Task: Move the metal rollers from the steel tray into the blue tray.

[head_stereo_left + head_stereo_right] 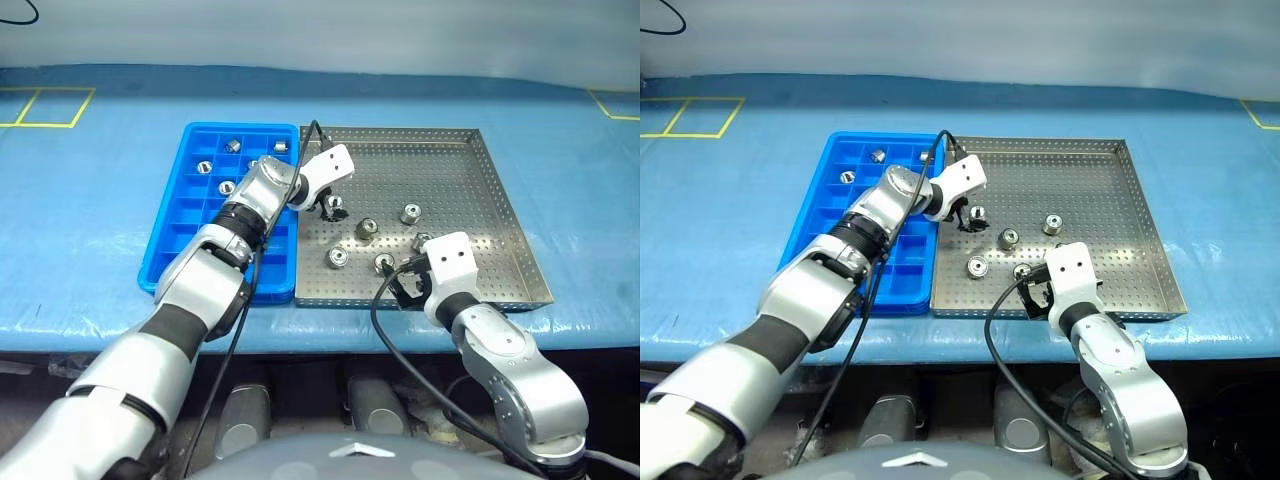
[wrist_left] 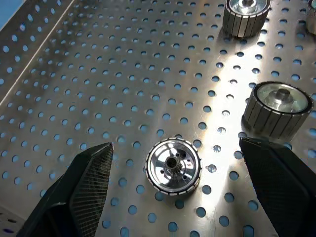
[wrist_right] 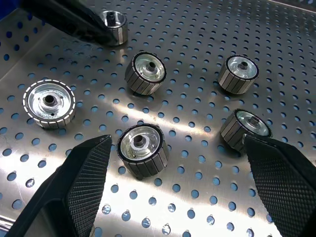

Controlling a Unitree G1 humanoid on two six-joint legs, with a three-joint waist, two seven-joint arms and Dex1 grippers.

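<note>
Jaws of both grippers are standing wide, holding nothing. On the left, the left gripper (image 1: 330, 207) is hanging low over the left part of the large shallow steel tray (image 1: 470, 175) of grey perforated sheet metal, its black fingers (image 2: 81, 190) straddling one small shiny silver metal roller (image 2: 173, 166), which is lying flat on the sheet between them with gaps on both sides. The right gripper (image 1: 1037, 290) is sitting over the near edge of the same tray, with another roller (image 3: 141, 148) standing between its spread fingers (image 3: 84, 185), untouched.

Several more of these ribbed silver rollers (image 1: 367, 229) are lying loose in the near middle of the steel tray, apart from one another. Touching that tray's left rim, the bright blue plastic tray (image 1: 190, 225) with its grid of small square compartments is lying on the blue-covered counter (image 1: 90, 230), already carrying a few rollers (image 1: 203, 168) in its far compartments, one to a cell.
</note>
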